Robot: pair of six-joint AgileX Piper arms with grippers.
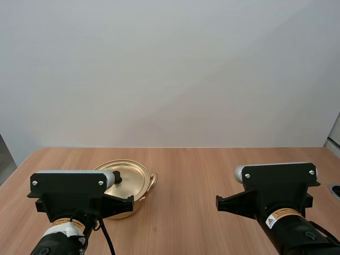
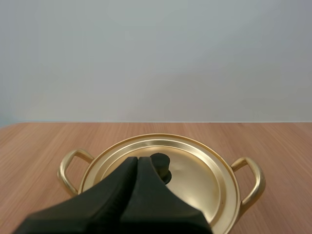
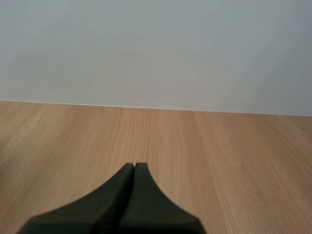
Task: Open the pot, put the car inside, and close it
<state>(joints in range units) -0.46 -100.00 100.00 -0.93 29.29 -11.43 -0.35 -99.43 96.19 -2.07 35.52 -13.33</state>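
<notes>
A gold pot (image 1: 139, 196) with two side handles stands on the wooden table, just ahead of my left arm. Its gold lid (image 2: 195, 170) rests flat on the rim, with a black knob (image 2: 161, 165) at the centre. My left gripper (image 2: 137, 159) is shut on nothing, its fingers lying together as one dark wedge with the tips right in front of the knob. My right gripper (image 3: 134, 166) is also shut on nothing and hovers over bare table to the right of the pot.
The wooden table (image 1: 212, 175) runs back to a plain pale wall. Open tabletop lies between the pot and my right arm and beyond both.
</notes>
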